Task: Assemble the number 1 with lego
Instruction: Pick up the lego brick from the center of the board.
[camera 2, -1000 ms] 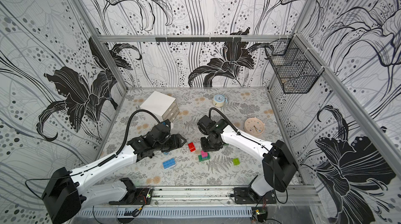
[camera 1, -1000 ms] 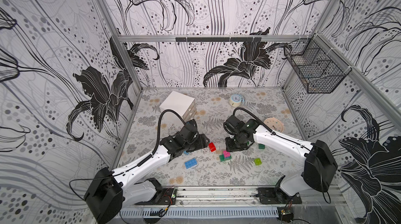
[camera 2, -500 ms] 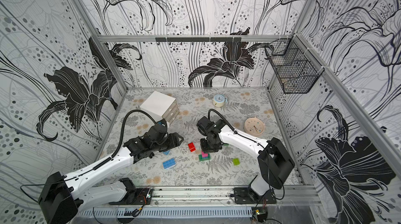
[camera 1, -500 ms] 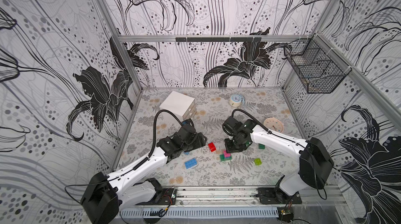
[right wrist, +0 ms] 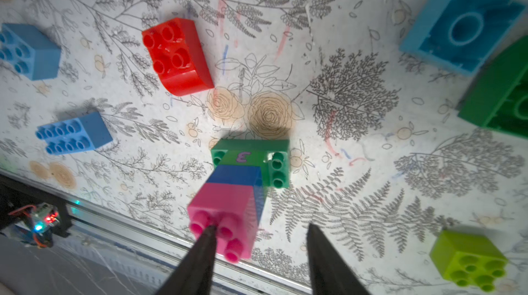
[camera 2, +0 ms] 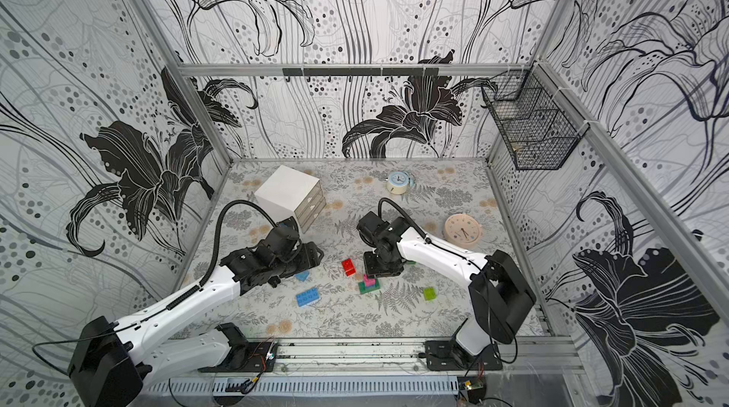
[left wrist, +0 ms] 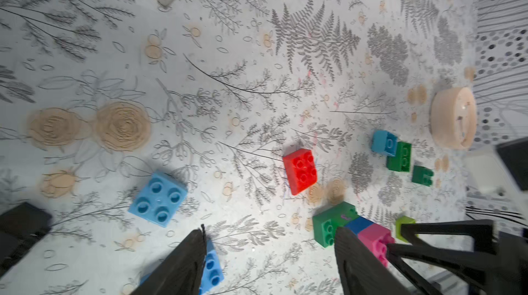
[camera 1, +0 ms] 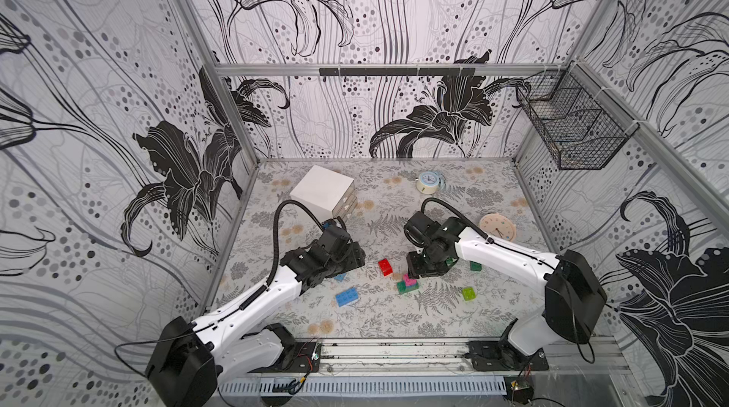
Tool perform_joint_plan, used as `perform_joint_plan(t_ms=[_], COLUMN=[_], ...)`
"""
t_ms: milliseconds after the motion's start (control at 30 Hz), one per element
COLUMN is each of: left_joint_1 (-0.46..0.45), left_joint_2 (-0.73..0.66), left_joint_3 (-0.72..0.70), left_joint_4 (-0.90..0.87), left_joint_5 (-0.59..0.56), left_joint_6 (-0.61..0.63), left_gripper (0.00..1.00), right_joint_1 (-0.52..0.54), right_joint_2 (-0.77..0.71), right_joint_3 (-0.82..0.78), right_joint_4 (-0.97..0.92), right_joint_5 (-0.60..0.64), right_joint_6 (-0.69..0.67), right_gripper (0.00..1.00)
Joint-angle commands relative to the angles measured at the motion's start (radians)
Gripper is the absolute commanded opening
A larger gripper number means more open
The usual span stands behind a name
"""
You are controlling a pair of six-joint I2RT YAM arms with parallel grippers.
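Note:
A short lego stack (camera 1: pixel 408 283) (camera 2: pixel 369 282) stands on the mat: a dark green oblong base (right wrist: pixel 251 150), a blue brick, and a pink brick (right wrist: pixel 225 207) on top. My right gripper (right wrist: pixel 261 229) (camera 1: pixel 418 269) hovers just above it, open. One fingertip lies across the pink studs and the other is off to the side. My left gripper (left wrist: pixel 270 232) (camera 1: pixel 355 259) is open over bare mat, between a blue oblong brick (left wrist: pixel 213 265) and the stack. A red brick (camera 1: pixel 385 267) lies between the two grippers.
Loose bricks: a light blue square (left wrist: pixel 158 197), lime (camera 1: pixel 469 293), dark green (camera 1: pixel 475 265), and a light blue one on its side (right wrist: pixel 460 24). A white drawer box (camera 1: pixel 321 190) and two round clocks (camera 1: pixel 428 182) (camera 1: pixel 498 226) sit further back. A wire basket (camera 1: pixel 572 129) hangs on the right wall.
My right gripper's jaws have opened off the pink brick, which stays on the stack. The left jaws have widened a little; the left arm has moved away from the stack.

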Motion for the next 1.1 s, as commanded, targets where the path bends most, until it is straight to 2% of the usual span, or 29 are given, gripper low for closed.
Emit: perform_joint_plan(t_ms=[0,133,267,500,600,1067], left_joint_1=[0.037,0.100,0.125,0.125,0.124,0.125], left_joint_2=[0.041,0.103,0.193,0.333,0.378,0.471], left_joint_3=[0.050,0.067,0.089,0.120,0.132,0.137], left_joint_4=[-0.098,-0.147,-0.169,-0.158,-0.188,-0.146], left_joint_5=[-0.046,-0.030,-0.005,0.033,0.016,0.032], left_joint_6=[0.133,0.223,0.306,0.394,0.423,0.477], left_gripper=[0.77,0.79,0.81,0.73,0.69,0.51], right_joint_1=[0.006,0.000,-0.009,-0.023,-0.031,-0.037], right_joint_2=[-0.091,-0.108,-0.134,-0.181,-0.197,-0.228], right_joint_3=[0.102,0.140,0.096,0.051,0.039,-0.015], right_joint_4=[-0.021,-0.050,-0.034,-0.028,-0.029,-0.019], right_joint_5=[0.059,0.072,0.088,0.093,0.096,0.098], right_joint_6=[-0.014,-0.035,-0.024,-0.011,-0.007,0.023], right_gripper=[0.67,0.68,0.68,0.66,0.66,0.64])
